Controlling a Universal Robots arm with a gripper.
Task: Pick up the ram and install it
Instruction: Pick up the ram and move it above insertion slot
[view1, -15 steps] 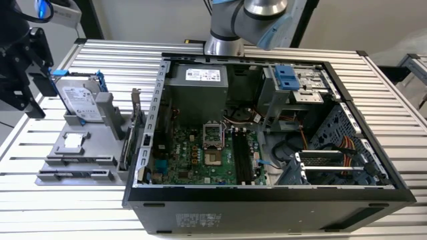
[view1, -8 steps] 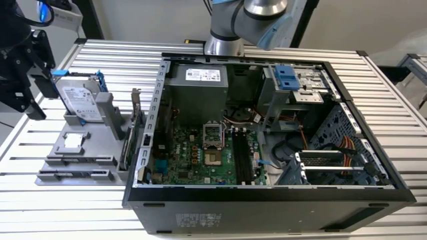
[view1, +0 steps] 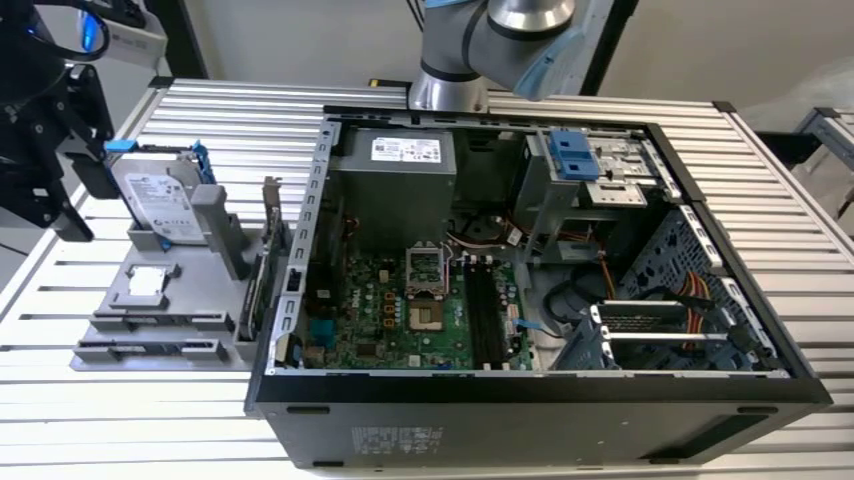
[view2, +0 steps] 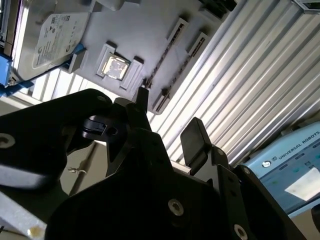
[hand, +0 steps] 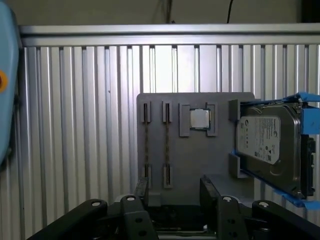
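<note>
Exterior view, tray: you see the gray tray (view1: 187, 300) lying on the slatted table (view1: 200, 110).
Exterior view, ram: the ram (view1: 158, 320) stands on edge in a narrow holder at the tray's end away from the hard drive (view1: 158, 200). A second stick (view1: 144, 349) stands in the holder just beside it.
Exterior view, other parts: the processor chip (view1: 150, 283) lies on the tray between the hard drive and the ram. An expansion card (view1: 271, 240) stands upright along the tray's edge.
Exterior view, case: the open computer case (view1: 534, 390) sits just beside the tray, on the exterior view's right of it. Its motherboard (view1: 387, 310) and black slots (view1: 483, 315) are exposed.
Exterior view, gripper: the gripper (view1: 78, 200) hangs off the tray's hard-drive end, well apart from the ram.
First wrist view, gripper: you see the gripper (hand: 175, 192) with its fingers (hand: 141, 192) spread apart, and bare tray (hand: 200, 160) shows in the gap.
First wrist view, ram: the ram (hand: 166, 150) and the second stick (hand: 146, 150) run parallel on the tray. The processor chip (hand: 199, 119) is just beside them, and the hard drive (hand: 267, 140) is at the tray's far side.
Second wrist view, gripper: the gripper (view2: 167, 107) has its fingers (view2: 195, 135) apart.
Second wrist view, ram: the ram (view2: 163, 51) and the second stick (view2: 182, 67) sit in their holders on the tray (view2: 135, 30), near the processor chip (view2: 116, 66). Neither touches the fingers.
</note>
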